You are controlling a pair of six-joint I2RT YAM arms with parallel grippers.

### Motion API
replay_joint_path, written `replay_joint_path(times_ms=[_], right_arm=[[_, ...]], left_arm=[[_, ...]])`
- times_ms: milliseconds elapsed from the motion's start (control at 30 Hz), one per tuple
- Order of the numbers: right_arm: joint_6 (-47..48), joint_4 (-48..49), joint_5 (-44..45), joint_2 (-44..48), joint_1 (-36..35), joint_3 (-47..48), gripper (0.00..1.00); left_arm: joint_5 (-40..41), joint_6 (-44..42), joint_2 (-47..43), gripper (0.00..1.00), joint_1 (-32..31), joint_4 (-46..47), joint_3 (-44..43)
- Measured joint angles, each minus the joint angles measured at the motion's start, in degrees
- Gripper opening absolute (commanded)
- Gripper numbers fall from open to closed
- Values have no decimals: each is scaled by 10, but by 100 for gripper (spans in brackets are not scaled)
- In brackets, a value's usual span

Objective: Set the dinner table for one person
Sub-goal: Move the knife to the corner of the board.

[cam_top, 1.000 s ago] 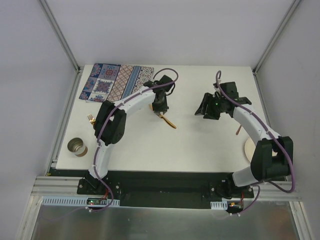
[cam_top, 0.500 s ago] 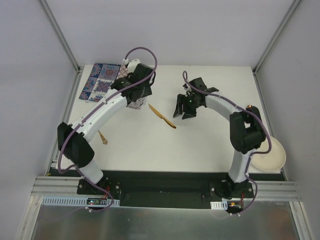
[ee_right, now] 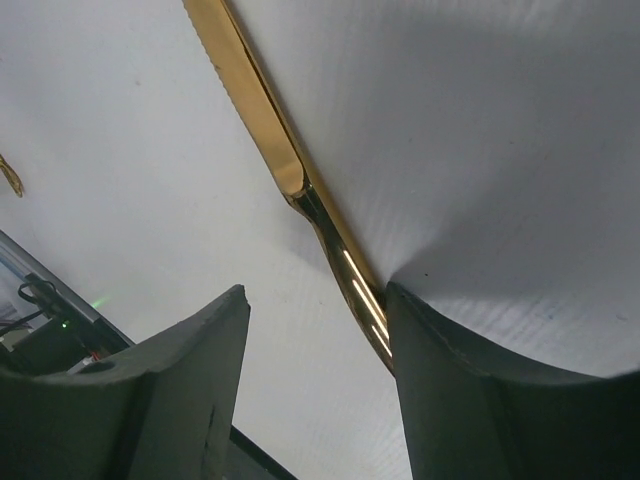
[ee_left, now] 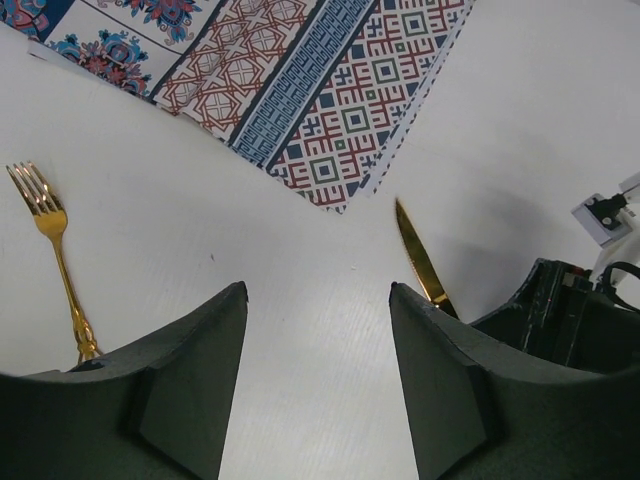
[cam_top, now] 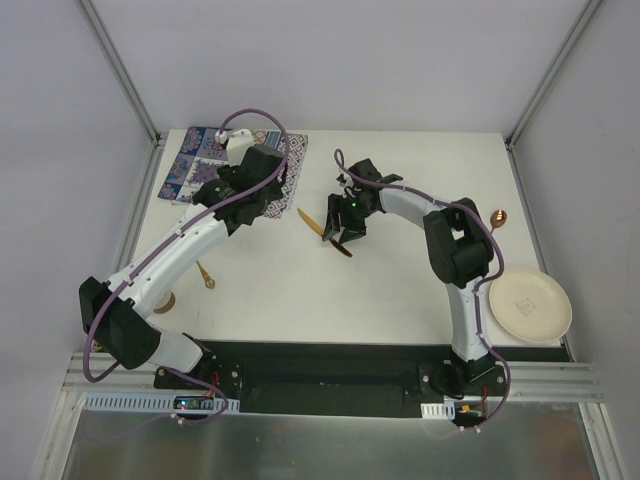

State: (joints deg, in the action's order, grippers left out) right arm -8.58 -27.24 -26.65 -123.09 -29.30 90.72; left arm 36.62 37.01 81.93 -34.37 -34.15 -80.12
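Observation:
The white dinner table (cam_top: 420,290) carries a gold knife (cam_top: 318,226) near its middle. My right gripper (cam_top: 340,232) is open and straddles the knife's handle. In the right wrist view the knife (ee_right: 270,120) lies flat, its handle against the inner face of the right finger (ee_right: 450,390), with the gripper (ee_right: 315,295) open. My left gripper (cam_top: 262,207) is open and empty at the near corner of the patterned placemat (cam_top: 235,165). The left wrist view shows the gripper (ee_left: 315,290) open over bare table, with the knife (ee_left: 420,255) to its right and a gold fork (ee_left: 55,250) to its left.
The fork (cam_top: 205,275) lies at the left by the left arm. A gold spoon (cam_top: 497,218) and a cream plate (cam_top: 530,305) are at the right. A cup (cam_top: 162,300) is mostly hidden under the left arm. Aluminium rails edge the table.
My left gripper left the knife and swung back-left to the placemat's corner. My right gripper moved left and came down around the knife's handle. The knife stayed on the table.

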Motion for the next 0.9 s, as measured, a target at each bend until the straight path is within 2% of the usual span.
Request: replay_joint_path(times_ms=[333, 567, 833, 900], right_arm=[[-18, 0, -11, -13, -17, 12, 60], [-28, -1, -22, -13, -18, 1, 50], [-62, 13, -42, -4, -20, -30, 51], [-69, 10, -36, -3, -21, -26, 50]], left_arm=[[0, -3, -65, 59, 4, 16, 20], [-4, -5, -108, 59, 3, 24, 61], [-12, -6, -179, 61, 4, 33, 104], [-12, -7, -195, 65, 4, 35, 109]])
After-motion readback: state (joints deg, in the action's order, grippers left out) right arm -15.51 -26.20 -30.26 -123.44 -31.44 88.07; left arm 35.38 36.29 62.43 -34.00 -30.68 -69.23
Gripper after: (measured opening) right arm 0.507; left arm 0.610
